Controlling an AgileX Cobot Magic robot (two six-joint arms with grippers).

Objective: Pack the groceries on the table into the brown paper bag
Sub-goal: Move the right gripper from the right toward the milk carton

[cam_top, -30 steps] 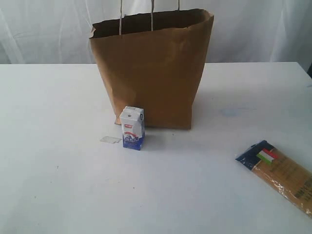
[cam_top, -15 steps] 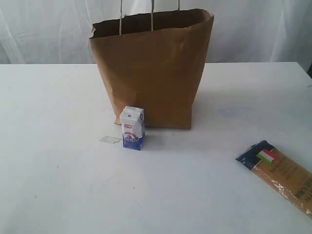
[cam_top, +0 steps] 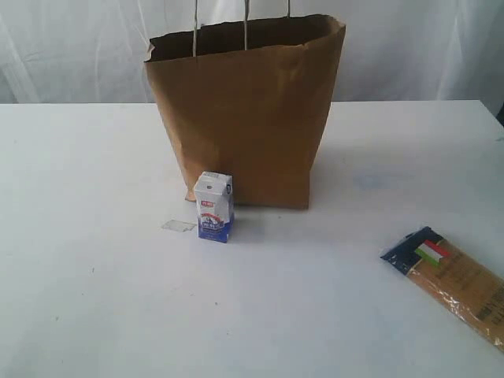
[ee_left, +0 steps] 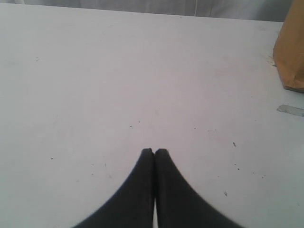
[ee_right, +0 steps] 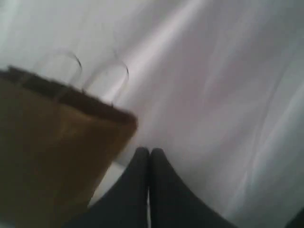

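A tall brown kraft paper bag (cam_top: 248,118) stands upright toward the back middle of a large plain white tabletop (cam_top: 94,299). Its mouth is open, the rim is ragged, and thin white twisted handles (cam_top: 246,24) rise from the top. Just in front of the bag's lower left corner stands a small white-blue carton (cam_top: 214,206), upright and very close to the bag; whether the two touch cannot be told. Just left of the carton, a small flat clear strip (cam_top: 179,226) lies on the table. Well apart from these, at the front right, a long pasta packet (cam_top: 461,283) with an Italian flag label lies flat on the diagonal, its far end running out of view. A white curtain (cam_top: 71,47) hangs behind the table.

Neither arm appears in the exterior view. In the left wrist view, the left gripper (ee_left: 155,152) has its black fingers pressed together with nothing between them, above bare tabletop, and a lower corner of the bag and the clear strip show at the edge of that view. In the right wrist view, which is blurred, the right gripper (ee_right: 149,152) is likewise fully closed and empty, raised beside the bag's rim and handles, with the curtain behind it.
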